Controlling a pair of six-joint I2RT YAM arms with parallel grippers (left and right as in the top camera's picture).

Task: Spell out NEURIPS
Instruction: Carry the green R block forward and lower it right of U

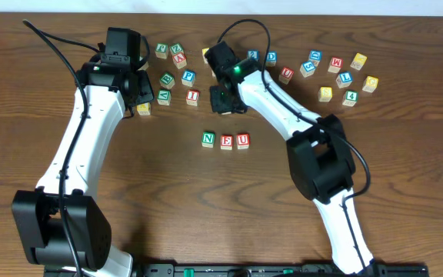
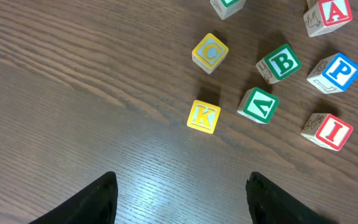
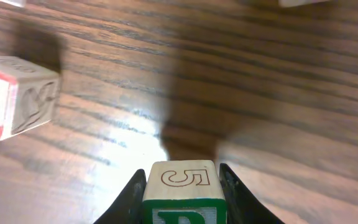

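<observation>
Green R cube [image 3: 183,186] gripped in right end effector [image 3: 182,194], letter face up; left end effector [image 2: 182,199] open, empty.

Robotics lab set-up, as shown by the rig mounted on the table.

On a dark wood-grain table [image 1: 406,169], two white-and-black jointed arms are mounted at its near edge, the left arm [image 1: 83,146] and the right arm [image 1: 283,104]. Black cables [image 1: 67,158] are run along them, and a black rail [image 1: 283,270] is fixed across that same edge. Lettered wooden cubes [image 1: 358,61] are scattered over the far half of the table.
</observation>
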